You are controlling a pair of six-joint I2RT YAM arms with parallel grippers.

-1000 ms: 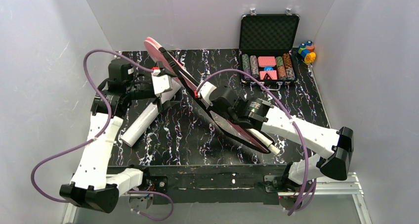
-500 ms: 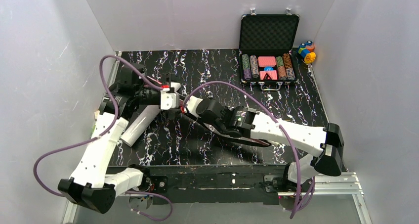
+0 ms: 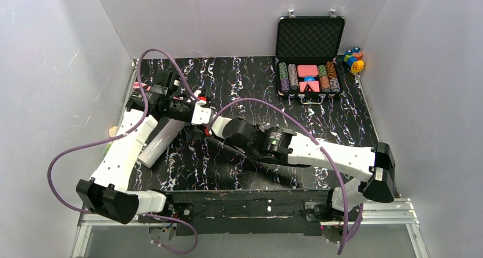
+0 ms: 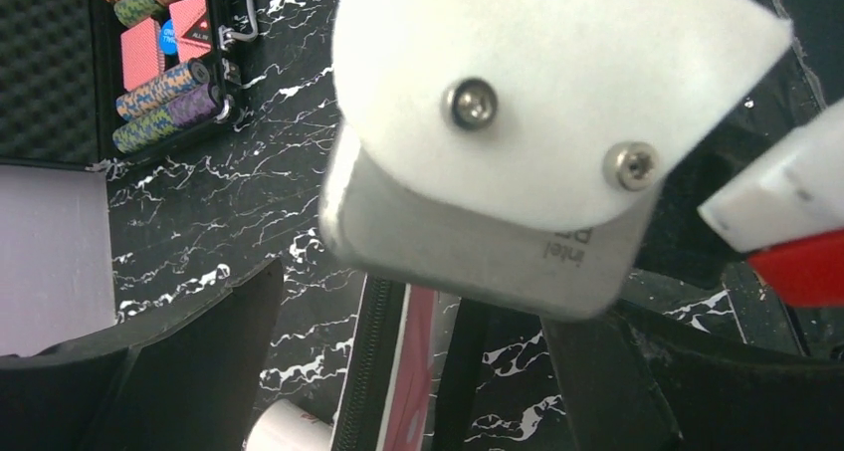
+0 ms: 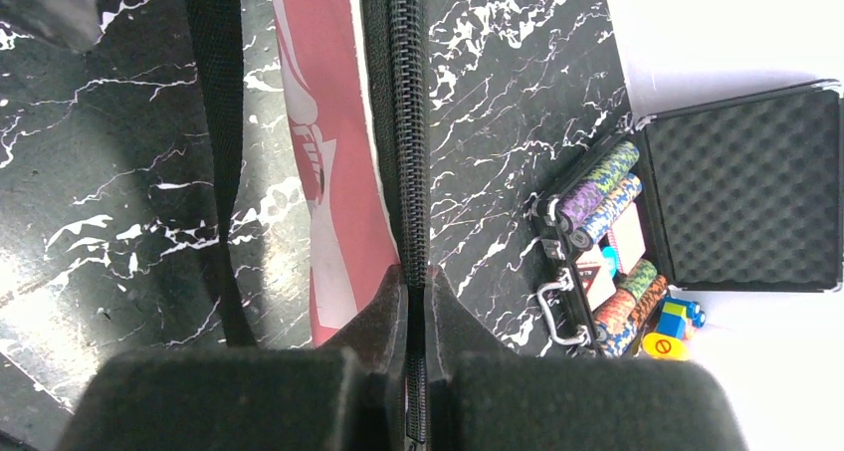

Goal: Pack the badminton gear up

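Right wrist view: where does the bag sit?

Your pink bag point(image 5: 333, 172) is held above the surface point(image 5: 518, 93), running up the middle of the frame, with its black strap point(image 5: 211, 122) to the left. Your right pincer point(image 5: 416, 307) is clamped on the zipper edge.

And the left?

Left wrist view: your left pincer point(image 4: 413, 401) stands spread, one finger on either side of the bag's edge, low in the frame. From above, the white tube point(image 3: 158, 145) lies left of centre. The chip case point(image 3: 310, 39) and toy blocks point(image 3: 353, 58) sit at upper right.
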